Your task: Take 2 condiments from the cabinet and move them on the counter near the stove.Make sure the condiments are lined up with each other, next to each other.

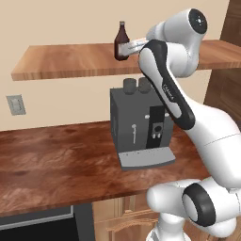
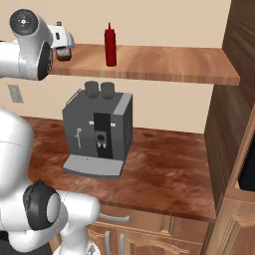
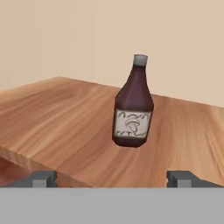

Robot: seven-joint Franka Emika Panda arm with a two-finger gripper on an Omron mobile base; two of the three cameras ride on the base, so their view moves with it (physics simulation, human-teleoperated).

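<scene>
The dark brown sauce bottle with its pale label stands upright on the open wooden shelf. In the hand view the same bottle is a short way ahead on the shelf plank, roughly centred between the two fingertips. My gripper is open, its tips wide apart with nothing between them. From the left base view the gripper is at shelf height just right of the bottle. The red squeeze bottle stands upright further right on the shelf.
A grey coffee machine stands on the reddish-brown counter directly under the shelf. A wall outlet is at the left. Tall dark wooden cabinetry closes off the right end of the counter.
</scene>
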